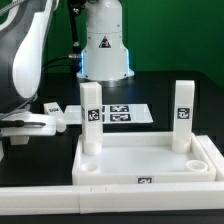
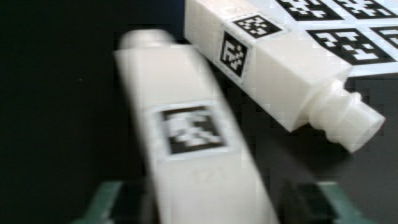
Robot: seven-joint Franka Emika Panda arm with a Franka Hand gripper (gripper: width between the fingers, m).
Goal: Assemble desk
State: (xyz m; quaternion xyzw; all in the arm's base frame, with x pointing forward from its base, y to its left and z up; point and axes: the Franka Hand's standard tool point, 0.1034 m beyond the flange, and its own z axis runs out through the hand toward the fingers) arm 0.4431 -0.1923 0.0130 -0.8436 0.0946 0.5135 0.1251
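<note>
A loose desk leg (image 2: 187,130) lies flat on the worktop beside another leg (image 2: 285,70), near the marker board (image 2: 347,30). The jaws straddle it, open, with gaps on either side. It looks like stiff, light, smooth plastic, so pinch its flat long sides.

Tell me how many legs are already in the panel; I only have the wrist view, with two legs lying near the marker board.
Observer: Two. One leg at the exterior view's left and one at its right, both upright in the panel's far corners.
Operator: Are the near sockets free?
Observer: Yes, both near sockets show empty.
Operator: Where does the panel lie from the marker board?
Observer: In front of the marker board, nearer the exterior camera.
</note>
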